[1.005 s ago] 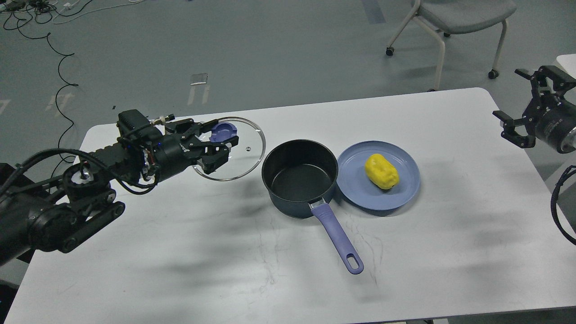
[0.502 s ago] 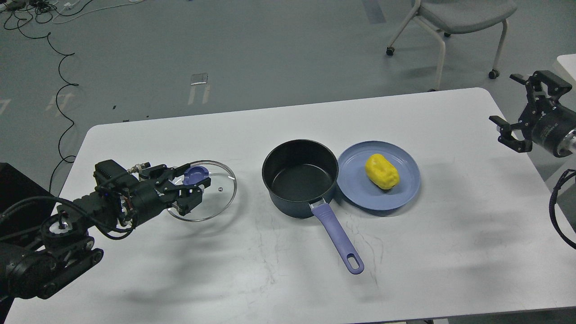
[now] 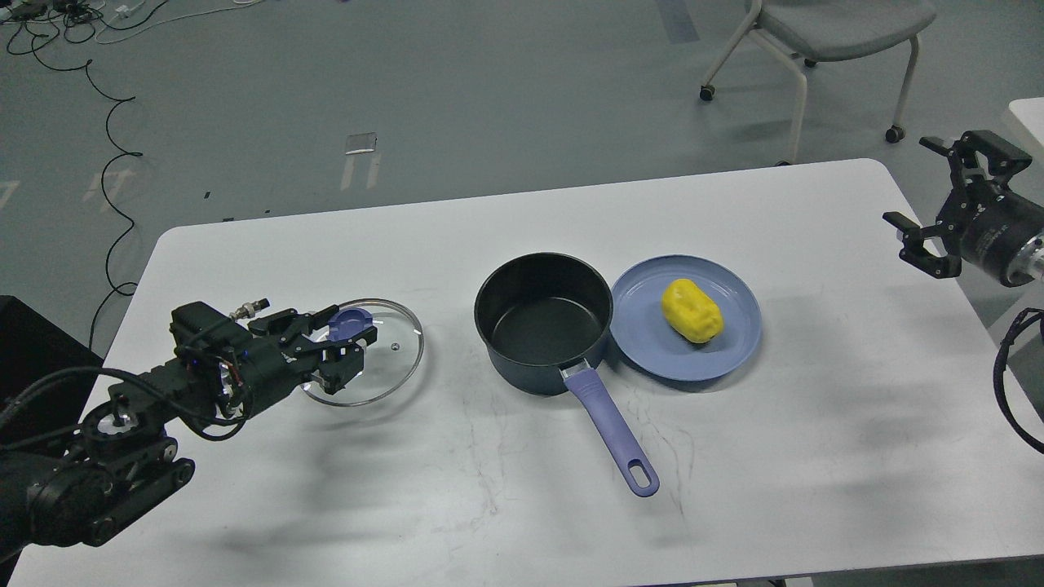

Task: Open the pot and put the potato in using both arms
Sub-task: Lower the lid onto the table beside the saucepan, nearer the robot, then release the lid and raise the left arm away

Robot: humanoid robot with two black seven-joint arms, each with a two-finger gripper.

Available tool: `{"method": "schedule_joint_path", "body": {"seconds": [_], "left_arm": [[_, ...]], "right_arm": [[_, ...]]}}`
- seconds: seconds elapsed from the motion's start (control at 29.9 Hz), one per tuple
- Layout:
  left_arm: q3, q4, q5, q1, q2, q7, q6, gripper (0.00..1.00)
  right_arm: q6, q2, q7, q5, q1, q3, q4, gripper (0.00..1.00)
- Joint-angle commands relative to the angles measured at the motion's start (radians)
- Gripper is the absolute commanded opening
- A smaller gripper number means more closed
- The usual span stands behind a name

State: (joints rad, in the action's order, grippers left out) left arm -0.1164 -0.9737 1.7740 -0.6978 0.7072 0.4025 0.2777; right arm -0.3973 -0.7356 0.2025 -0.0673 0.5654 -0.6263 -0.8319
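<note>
The dark navy pot (image 3: 522,371) stands uncovered and empty at the table's middle, with its periwinkle handle (image 3: 612,432) pointing toward me. The yellow potato (image 3: 692,311) lies on a flat blue plate (image 3: 730,355) touching the pot's right side. My left gripper (image 3: 336,344) is shut on the blue knob of the round glass lid (image 3: 383,367). It holds the lid low at the table left of the pot; I cannot tell whether the lid touches the table. My right gripper (image 3: 920,196) is open and empty above the table's right edge, well right of the plate.
The white table (image 3: 816,456) reaches to its rounded far corners. A grey wheeled chair (image 3: 824,33) stands on the floor behind the far right corner. Black cables (image 3: 106,122) lie on the floor at the far left.
My left arm has carried the glass lid down and to the left, from above the table's far left to table level. My right gripper has shifted slightly down and left.
</note>
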Motion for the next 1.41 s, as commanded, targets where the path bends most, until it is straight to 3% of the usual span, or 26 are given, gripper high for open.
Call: {"method": "schedule_joint_path", "body": {"seconds": [0.0,0.3,0.4,0.54,0.77,0.84,0.9,1.07,1.14,1.21,1.24,1.27,1.31,1.34,1.37], "left_arm": [[0.000,0.030,-0.001,0.003,-0.017,-0.001,0.000,0.66],[0.000,0.053,-0.002,0.003,-0.023,0.001,0.000,0.70],[0.000,0.058,-0.004,0.003,-0.026,0.001,-0.002,0.87],[0.000,0.058,-0.002,0.017,-0.026,0.001,-0.005,0.94],[-0.012,0.053,-0.033,0.009,-0.025,0.009,-0.005,0.97],[-0.015,0.044,-0.122,0.000,-0.023,0.030,-0.005,0.97],[-0.019,0.030,-0.252,-0.041,-0.020,0.084,-0.005,0.97],[-0.019,0.021,-0.669,-0.219,-0.017,0.086,-0.031,0.98],[-0.019,0.023,-0.775,-0.272,-0.020,0.086,-0.072,0.98],[-0.023,0.030,-1.009,-0.357,-0.028,0.086,-0.209,0.98],[-0.026,0.030,-1.072,-0.371,-0.034,0.086,-0.237,0.98],[-0.037,0.030,-1.199,-0.388,-0.054,0.052,-0.279,0.98],[-0.058,0.030,-1.323,-0.396,-0.072,-0.024,-0.300,0.98],[-0.058,0.030,-1.325,-0.396,-0.072,-0.025,-0.301,0.98],[-0.096,0.029,-1.432,-0.396,-0.078,-0.104,-0.308,0.98]], "right_arm": [[0.000,0.001,0.000,0.000,0.002,-0.004,-0.010,1.00],[-0.002,0.002,0.000,0.000,0.007,-0.003,-0.009,1.00],[-0.002,0.001,0.000,0.000,0.008,-0.001,-0.009,1.00],[-0.003,0.001,-0.002,-0.006,0.011,0.000,-0.009,1.00],[-0.005,0.001,-0.002,-0.009,0.022,0.000,-0.015,1.00],[-0.005,-0.004,0.000,-0.023,0.034,0.000,-0.026,1.00],[-0.005,-0.004,0.000,-0.072,0.057,0.002,-0.041,1.00],[-0.003,-0.001,0.000,-0.442,0.099,0.000,-0.137,1.00],[-0.002,-0.001,0.000,-0.557,0.106,0.002,-0.170,1.00],[0.003,-0.002,0.008,-0.789,0.122,0.000,-0.235,0.99],[0.009,-0.002,0.011,-0.848,0.126,0.000,-0.246,0.98],[0.044,-0.001,0.023,-0.972,0.136,0.000,-0.268,0.96],[0.090,-0.004,0.043,-1.108,0.142,0.002,-0.291,0.95],[0.090,-0.004,0.043,-1.109,0.142,0.002,-0.291,0.95],[0.125,0.001,0.069,-1.251,0.143,0.020,-0.315,0.95]]}}
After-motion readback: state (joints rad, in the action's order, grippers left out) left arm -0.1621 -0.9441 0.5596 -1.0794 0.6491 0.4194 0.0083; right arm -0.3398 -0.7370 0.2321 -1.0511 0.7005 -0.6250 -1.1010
